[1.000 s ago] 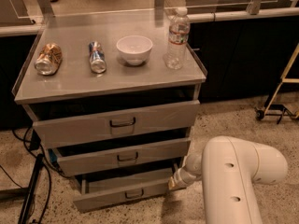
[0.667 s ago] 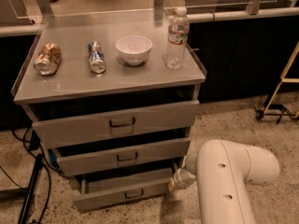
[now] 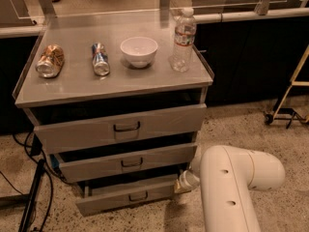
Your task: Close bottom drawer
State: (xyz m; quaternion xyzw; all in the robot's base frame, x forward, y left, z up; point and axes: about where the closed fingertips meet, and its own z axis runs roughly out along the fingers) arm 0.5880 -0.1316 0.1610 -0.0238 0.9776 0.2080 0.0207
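Grey metal bottom drawer (image 3: 128,197) looks rigid, so shove the front panel; gripper (image 3: 186,181) sits at its corner, can't tell its state.

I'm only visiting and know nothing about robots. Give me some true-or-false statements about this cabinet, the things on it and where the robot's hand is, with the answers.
1. The bottom drawer stands partly open. True.
2. The gripper is up at the top drawer's handle. False: it is low down, at the bottom drawer's right end.
3. The water bottle stands upright on the cabinet top. True.
4. The white bowl sits inside the middle drawer. False: it is on the cabinet top, beside the water bottle.
5. The gold can and the blue can stand upright. False: both lie on their sides.
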